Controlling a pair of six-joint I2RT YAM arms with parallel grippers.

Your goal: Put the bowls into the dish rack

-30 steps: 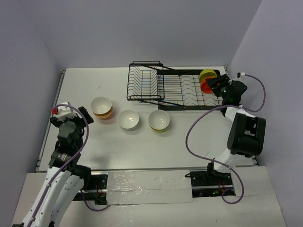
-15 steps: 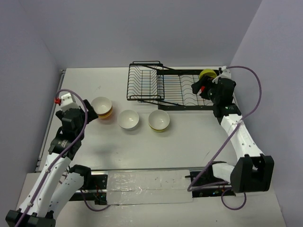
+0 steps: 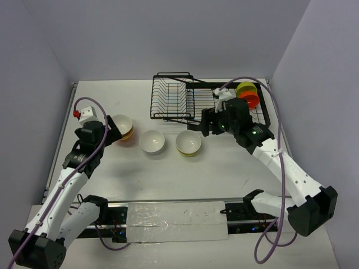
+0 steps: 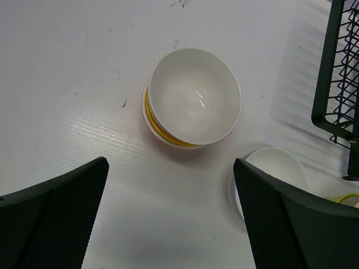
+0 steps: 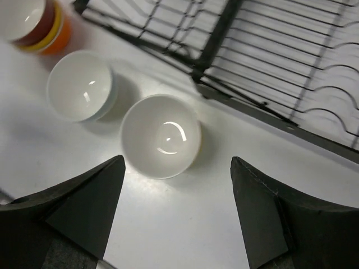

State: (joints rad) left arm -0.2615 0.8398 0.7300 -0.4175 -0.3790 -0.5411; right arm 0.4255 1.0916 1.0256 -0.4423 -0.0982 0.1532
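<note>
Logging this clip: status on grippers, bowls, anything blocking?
Left gripper open above bowl stack. Right gripper open near white bowl. In dish rack: two bowls; rest on table. Nothing blocking.

Soft, even overhead light washed the white table [image 3: 224,168], leaving faint shadows beside the bowls [image 5: 161,135] (small glints marked their glossy insides). The top view was sharp; in both wrist views the dark jaws loomed along the bottom edge.
</note>
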